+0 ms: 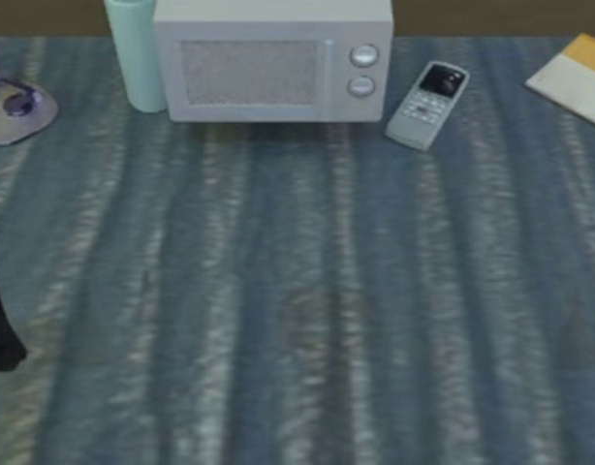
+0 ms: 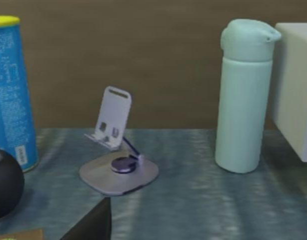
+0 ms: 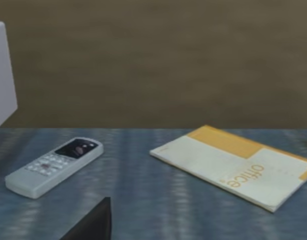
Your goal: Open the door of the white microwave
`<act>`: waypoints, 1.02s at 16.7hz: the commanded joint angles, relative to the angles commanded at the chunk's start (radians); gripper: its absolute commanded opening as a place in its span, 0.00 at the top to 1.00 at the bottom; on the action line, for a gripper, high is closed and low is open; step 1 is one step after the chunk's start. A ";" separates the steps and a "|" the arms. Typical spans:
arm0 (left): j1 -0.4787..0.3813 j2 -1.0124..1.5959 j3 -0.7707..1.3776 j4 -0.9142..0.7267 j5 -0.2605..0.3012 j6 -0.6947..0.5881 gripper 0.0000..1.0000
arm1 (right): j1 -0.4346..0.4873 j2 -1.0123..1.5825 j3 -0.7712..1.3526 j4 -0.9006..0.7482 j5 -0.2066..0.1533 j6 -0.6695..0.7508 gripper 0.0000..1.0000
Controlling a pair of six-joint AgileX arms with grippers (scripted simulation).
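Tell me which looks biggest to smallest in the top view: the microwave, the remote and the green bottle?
1. white microwave, clearly the biggest.
2. pale green bottle, though the picture's edge cuts it off.
3. grey remote, close to the bottle, so that order is unsure.

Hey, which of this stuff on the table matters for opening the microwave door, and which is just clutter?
Job: microwave; door, shut.
Clutter: remote; green bottle; phone stand; booklet; blue can; black ball.
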 joint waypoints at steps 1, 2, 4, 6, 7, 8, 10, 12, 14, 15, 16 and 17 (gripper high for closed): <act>0.000 0.000 0.000 0.000 0.000 0.000 0.00 | 0.000 0.000 0.000 0.000 0.000 0.000 0.00; 0.000 0.000 0.000 0.000 0.000 0.000 0.00 | 0.000 0.000 0.000 0.000 0.000 0.000 0.00; -0.017 0.031 0.029 -0.003 -0.014 -0.007 0.00 | 0.000 0.000 0.000 0.000 0.000 0.000 0.00; -0.053 0.104 0.094 -0.010 -0.046 -0.022 0.00 | 0.000 0.000 0.000 0.000 0.000 0.000 0.00; -0.078 0.157 0.138 -0.014 -0.068 -0.033 0.00 | 0.000 0.000 0.000 0.000 0.000 0.000 0.00; -0.106 0.220 0.188 -0.018 -0.093 -0.046 0.00 | 0.000 0.000 0.000 0.000 0.000 0.000 0.00; -0.170 0.374 0.307 -0.025 -0.149 -0.077 0.00 | 0.000 0.000 0.000 0.000 0.000 0.000 0.00; -0.242 0.558 0.446 -0.031 -0.214 -0.114 0.00 | 0.000 0.000 0.000 0.000 0.000 0.000 0.00; -0.321 0.761 0.598 -0.034 -0.283 -0.156 0.00 | 0.000 0.000 0.000 0.000 0.000 0.000 0.00; -0.361 0.865 0.677 -0.034 -0.319 -0.179 0.00 | 0.000 0.000 0.000 0.000 0.000 0.000 0.00; -0.401 0.971 0.757 -0.034 -0.355 -0.202 0.00 | 0.000 0.000 0.000 0.000 0.000 0.000 0.00; -0.441 1.076 0.837 -0.034 -0.390 -0.224 0.00 | 0.000 0.000 0.000 0.000 0.000 0.000 0.00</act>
